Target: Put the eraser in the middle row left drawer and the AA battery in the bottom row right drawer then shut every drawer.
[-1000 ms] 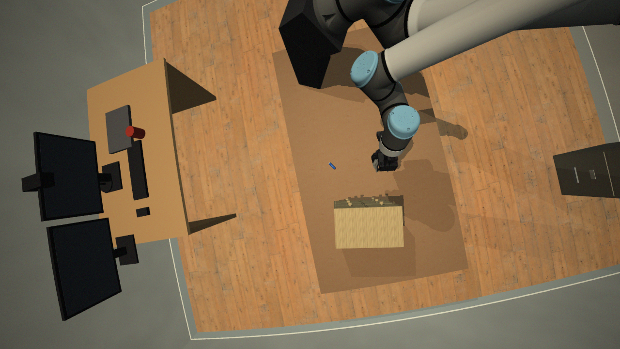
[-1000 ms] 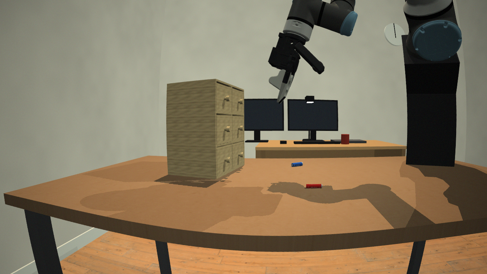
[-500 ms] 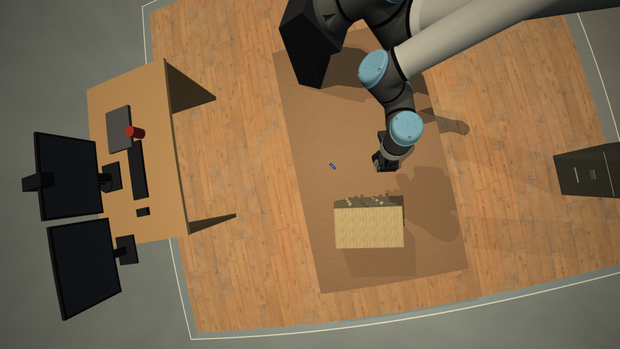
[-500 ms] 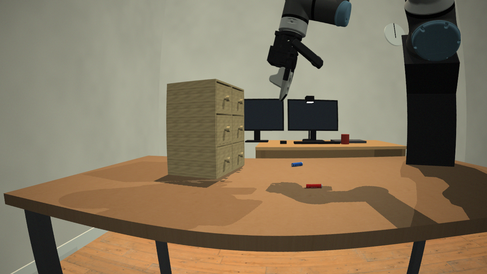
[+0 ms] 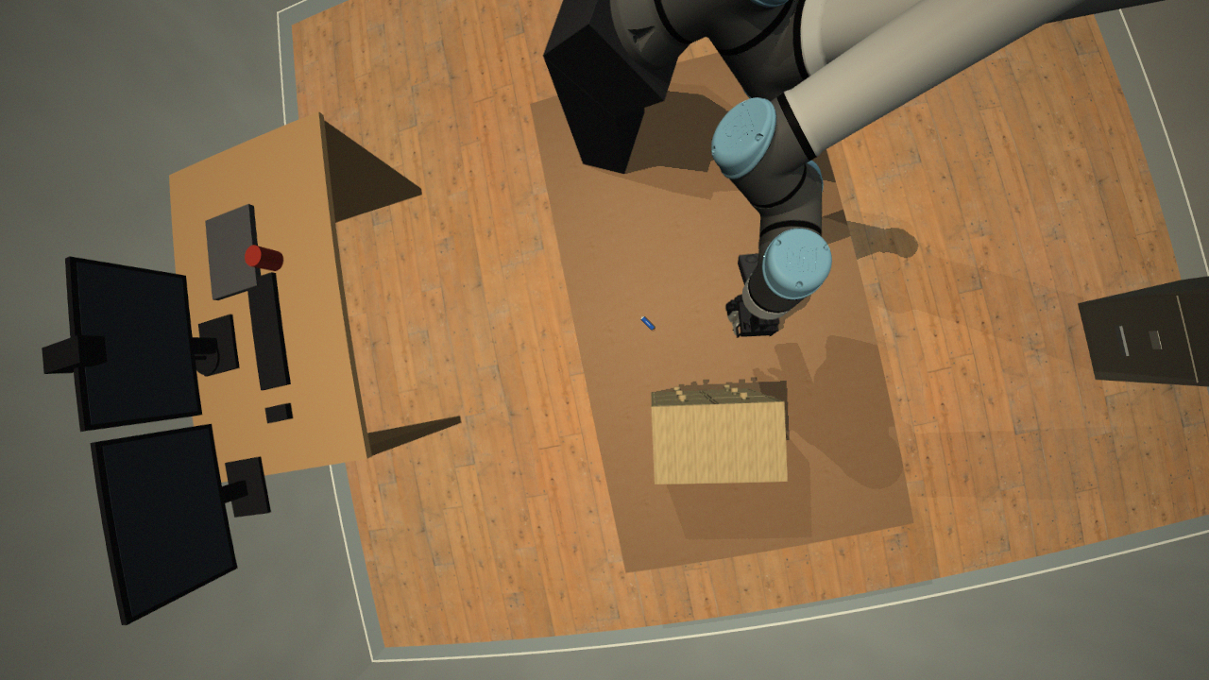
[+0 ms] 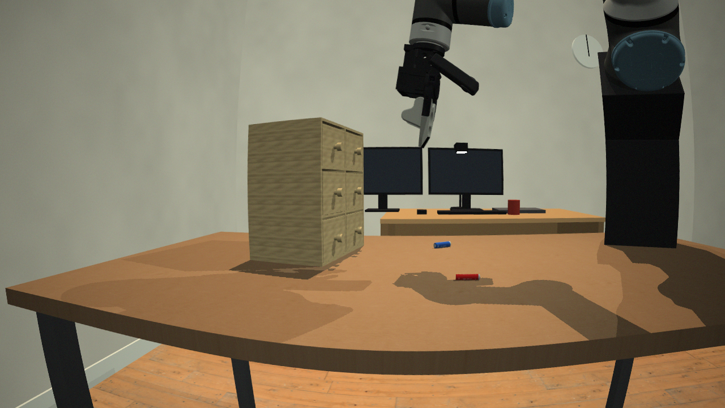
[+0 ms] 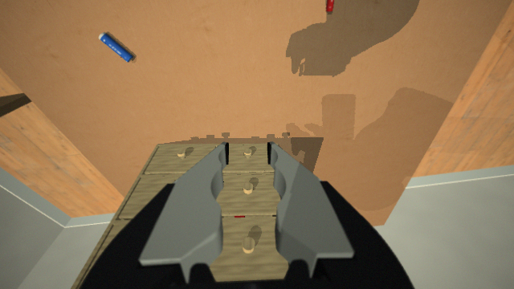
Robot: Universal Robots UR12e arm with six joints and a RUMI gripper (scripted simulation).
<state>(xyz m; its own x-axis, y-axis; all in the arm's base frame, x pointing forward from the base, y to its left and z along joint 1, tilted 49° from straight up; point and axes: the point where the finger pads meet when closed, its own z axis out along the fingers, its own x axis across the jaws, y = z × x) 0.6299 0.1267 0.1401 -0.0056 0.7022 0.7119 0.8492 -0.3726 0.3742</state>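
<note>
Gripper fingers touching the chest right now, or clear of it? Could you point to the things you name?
Apart. The exterior view shows background wall between the gripper's fingertips (image 5: 737, 331) (image 6: 423, 145) and the chest (image 5: 718, 444) (image 6: 285, 192) (image 7: 161, 160).

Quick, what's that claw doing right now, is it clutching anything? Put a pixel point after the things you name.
Gripper (image 5: 743, 328) (image 6: 425, 144) (image 7: 247, 144): slightly open, a narrow gap between its fingertips, holding nothing.
</note>
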